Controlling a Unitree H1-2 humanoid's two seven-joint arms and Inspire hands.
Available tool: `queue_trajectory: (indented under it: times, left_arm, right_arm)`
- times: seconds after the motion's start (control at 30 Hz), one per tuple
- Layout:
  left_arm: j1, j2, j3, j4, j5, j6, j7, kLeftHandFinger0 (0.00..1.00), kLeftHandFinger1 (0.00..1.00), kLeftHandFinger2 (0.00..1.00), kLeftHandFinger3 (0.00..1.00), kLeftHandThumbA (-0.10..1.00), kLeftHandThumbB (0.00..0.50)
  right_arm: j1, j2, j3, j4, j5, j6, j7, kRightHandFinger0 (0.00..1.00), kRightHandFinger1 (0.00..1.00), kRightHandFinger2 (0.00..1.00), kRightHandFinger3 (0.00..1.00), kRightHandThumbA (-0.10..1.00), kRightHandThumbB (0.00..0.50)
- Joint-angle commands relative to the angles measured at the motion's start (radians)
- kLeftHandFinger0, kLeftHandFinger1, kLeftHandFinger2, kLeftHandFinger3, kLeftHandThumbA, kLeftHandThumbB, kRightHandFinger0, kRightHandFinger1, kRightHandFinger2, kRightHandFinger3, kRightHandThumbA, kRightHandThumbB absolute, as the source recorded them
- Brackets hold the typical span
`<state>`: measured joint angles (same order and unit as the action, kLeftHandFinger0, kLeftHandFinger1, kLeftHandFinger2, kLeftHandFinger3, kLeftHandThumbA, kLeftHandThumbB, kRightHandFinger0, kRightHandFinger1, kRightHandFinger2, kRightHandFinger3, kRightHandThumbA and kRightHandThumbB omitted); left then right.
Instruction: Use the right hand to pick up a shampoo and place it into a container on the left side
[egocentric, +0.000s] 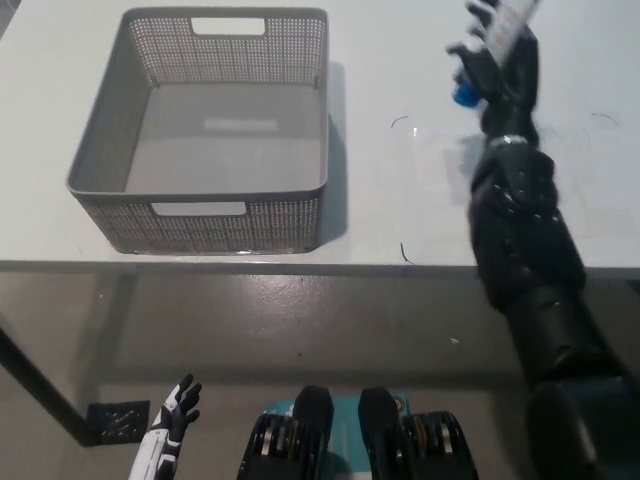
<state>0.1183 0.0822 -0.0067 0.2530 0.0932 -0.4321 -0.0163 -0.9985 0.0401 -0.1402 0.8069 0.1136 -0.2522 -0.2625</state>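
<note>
Right hand, the black one, is up near the top edge of the head view with its fingers wrapped around the shampoo. It's a white tube with a blue cap pointing down, and the top end runs out of frame. Any label text is way too small to read. The tube hangs over the white table, well right of the grey mesh basket, which has nothing in it. Left hand, the white one, sits down low at bottom left, fingers spread, holding nothing.
</note>
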Motion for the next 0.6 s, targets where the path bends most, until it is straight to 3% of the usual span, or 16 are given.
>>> queue_trajectory:
  times: [0.0, 0.07, 0.1, 0.2, 0.23, 0.33, 0.43, 0.5, 0.57]
  left_arm:
    - [-0.017, 0.008, -0.008, -0.009, -0.001, -0.038, 0.016, 1.0, 1.0, 1.0, 1.0, 1.0, 0.06]
    - [-0.02, 0.007, -0.01, -0.007, -0.001, -0.038, 0.016, 1.0, 1.0, 1.0, 1.0, 1.0, 0.066]
    - [-0.02, 0.008, -0.011, -0.006, -0.003, -0.038, 0.016, 1.0, 1.0, 1.0, 1.0, 1.0, 0.065]
    - [-0.02, 0.01, -0.015, -0.006, 0.001, -0.038, 0.015, 1.0, 1.0, 1.0, 1.0, 1.0, 0.056]
    - [-0.021, 0.01, -0.017, -0.004, -0.003, -0.038, 0.012, 1.0, 1.0, 1.0, 1.0, 1.0, 0.061]
    - [-0.026, 0.009, -0.018, -0.002, -0.001, -0.038, 0.014, 1.0, 1.0, 1.0, 1.0, 1.0, 0.053]
    - [-0.026, 0.009, -0.021, -0.003, 0.018, -0.038, 0.024, 1.0, 1.0, 1.0, 1.0, 1.0, 0.051]
    - [-0.029, 0.01, -0.023, 0.0, 0.016, -0.038, 0.022, 1.0, 1.0, 1.0, 1.0, 1.0, 0.044]
    - [-0.032, 0.009, -0.022, 0.002, 0.007, -0.038, 0.013, 1.0, 1.0, 1.0, 1.0, 1.0, 0.049]
  right_arm:
    - [-0.068, 0.082, 0.105, -0.192, -0.081, 0.057, 0.038, 0.0, 0.34, 0.72, 0.76, -0.1, 0.143]
    - [-0.08, 0.115, 0.144, -0.186, -0.1, 0.025, 0.043, 0.0, 0.32, 0.71, 0.76, -0.1, 0.123]
    - [-0.082, 0.127, 0.157, -0.184, -0.106, 0.026, 0.035, 0.0, 0.31, 0.7, 0.75, -0.1, 0.142]
    - [-0.081, 0.162, 0.199, -0.194, -0.152, 0.063, -0.001, 0.0, 0.22, 0.51, 0.51, -0.1, 0.167]
    - [-0.075, 0.18, 0.214, -0.198, -0.155, 0.066, 0.003, 0.0, 0.18, 0.44, 0.41, -0.07, 0.143]
    - [-0.075, 0.221, 0.261, -0.167, -0.202, 0.051, -0.013, 0.0, 0.2, 0.46, 0.35, 0.13, 0.122]
    - [-0.074, 0.263, 0.285, -0.129, -0.211, 0.023, -0.016, 0.0, 0.2, 0.47, 0.32, 0.04, 0.092]
    - [-0.079, 0.27, 0.288, -0.106, -0.223, 0.009, -0.03, 0.0, 0.19, 0.46, 0.33, 0.01, 0.097]
    - [-0.085, 0.282, 0.29, -0.065, -0.23, -0.013, -0.035, 0.0, 0.19, 0.48, 0.39, -0.03, 0.088]
